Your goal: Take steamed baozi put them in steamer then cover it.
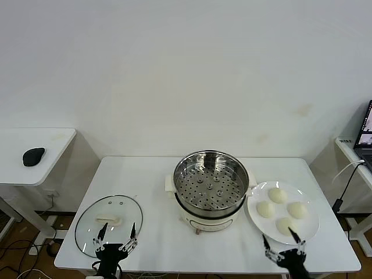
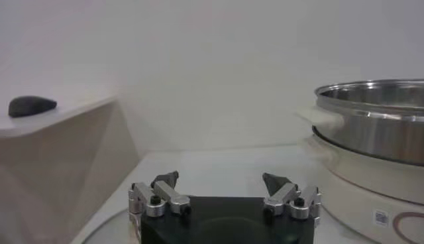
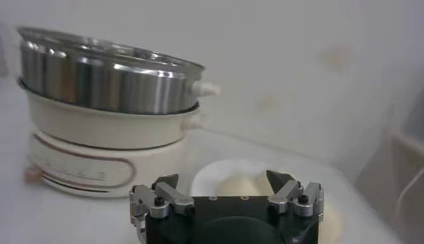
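Observation:
The steamer stands open mid-table, its perforated tray bare. Several cream-white baozi lie on a white plate to its right. The glass cover lies flat on the table at the front left. My left gripper is open over the cover's near edge. My right gripper is open at the plate's near edge, close to the nearest baozi. In the left wrist view the gripper is empty, with the steamer beside it. In the right wrist view the gripper faces a baozi and the steamer.
The white table holds only these things. A higher side table at the left carries a black mouse. A laptop sits on a shelf at the right edge, with a cable hanging below it.

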You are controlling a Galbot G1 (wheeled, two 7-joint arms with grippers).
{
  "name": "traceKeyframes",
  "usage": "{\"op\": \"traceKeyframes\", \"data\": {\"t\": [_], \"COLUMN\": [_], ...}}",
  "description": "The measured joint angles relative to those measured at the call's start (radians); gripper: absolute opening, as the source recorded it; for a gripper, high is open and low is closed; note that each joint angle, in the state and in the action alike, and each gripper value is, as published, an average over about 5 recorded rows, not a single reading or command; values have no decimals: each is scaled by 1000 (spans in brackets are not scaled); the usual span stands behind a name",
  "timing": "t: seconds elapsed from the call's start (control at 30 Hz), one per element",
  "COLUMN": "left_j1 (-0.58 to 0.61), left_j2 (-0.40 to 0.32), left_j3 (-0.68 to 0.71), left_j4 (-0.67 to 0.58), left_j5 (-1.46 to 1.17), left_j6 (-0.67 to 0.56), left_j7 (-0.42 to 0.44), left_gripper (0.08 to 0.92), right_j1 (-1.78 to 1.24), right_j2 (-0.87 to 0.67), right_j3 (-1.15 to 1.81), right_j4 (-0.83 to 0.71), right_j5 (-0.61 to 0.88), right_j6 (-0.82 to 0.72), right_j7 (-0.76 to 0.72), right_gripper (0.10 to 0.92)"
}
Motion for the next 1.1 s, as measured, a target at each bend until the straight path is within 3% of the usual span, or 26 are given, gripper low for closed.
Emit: {"op": "traceKeyframes", "data": {"t": [0.33,0.57,0.8,1.1], "left_j1": [-35,-54,-60,-63], "left_j2": [10,17,18,29], "left_j3": [5,0,1,-11], "left_j4": [13,20,21,21], "left_j5": [48,66,85,96], "left_j6": [37,50,57,63], "left_j7": [0,0,-2,-4], "left_gripper": [823,823,823,823], "right_j1": [151,322,617,1104], "right_j2": [-248,-466,-620,-679], "right_j3": [71,9,-243,-732], "right_j4": [-62,-163,-310,-519], "right_j5": [-210,-269,-260,-218], "right_j6": [-95,-149,-169,-152], "right_j7": [-164,-340,-518,-724], "right_gripper": [823,823,823,823]}}
